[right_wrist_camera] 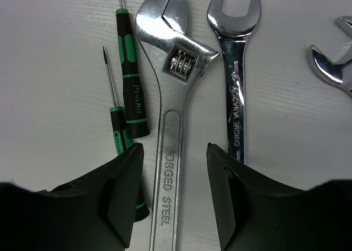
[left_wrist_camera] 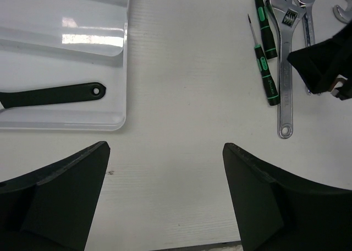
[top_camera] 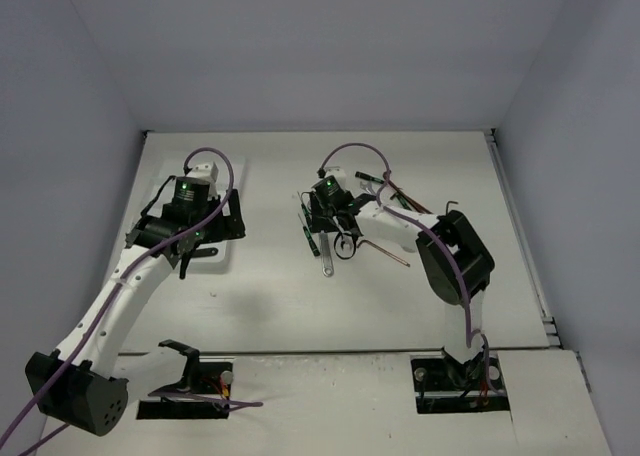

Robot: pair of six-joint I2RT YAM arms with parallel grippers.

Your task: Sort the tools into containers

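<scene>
At the worktop's [right_wrist_camera: 55,31] centre, the right gripper [right_wrist_camera: 173,152] straddles the silver adjustable wrench [right_wrist_camera: 175,64], jaws narrowed but clear of its handle on both sides. The left gripper [left_wrist_camera: 165,152] hangs with jaws wide beside the white tray [left_wrist_camera: 122,69], where a black-handled wrench [left_wrist_camera: 55,94] lies in one compartment.

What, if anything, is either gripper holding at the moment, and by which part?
Nothing is held. The left gripper is open over the table; the right gripper, open, straddles the adjustable wrench at its handle without touching it.
</scene>
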